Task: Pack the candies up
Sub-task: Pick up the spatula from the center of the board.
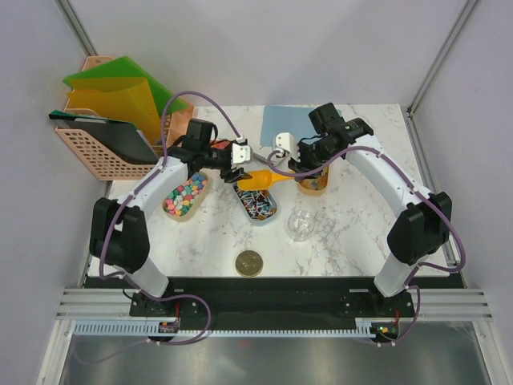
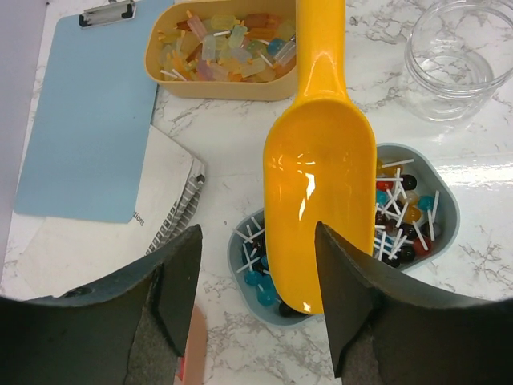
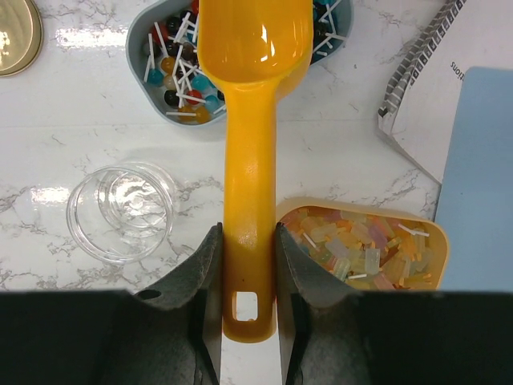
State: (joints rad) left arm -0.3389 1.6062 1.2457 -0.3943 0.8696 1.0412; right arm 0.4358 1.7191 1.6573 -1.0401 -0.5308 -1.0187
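My right gripper (image 3: 248,273) is shut on the handle of the long orange scoop (image 3: 250,120). The scoop's empty bowl (image 2: 321,200) lies over the blue-grey tray (image 2: 445,200), which holds dark, blue and red candies on white sticks (image 2: 401,220). My left gripper (image 2: 256,305) stands open at the bowl's tip, with one finger overlapping the scoop and the other clear of it. A yellow tray (image 3: 441,233) of pale wrapped candies (image 3: 361,249) sits beside the handle. Pastel candies (image 1: 184,195) fill a third tray at the left.
A clear empty jar (image 1: 300,224) stands right of the grey tray, and a round gold lid (image 1: 249,262) lies near the front edge. A blue clipboard (image 2: 88,112) and a spiral notebook (image 2: 152,208) lie at the back. A pink basket (image 1: 100,152) of folders stands far left.
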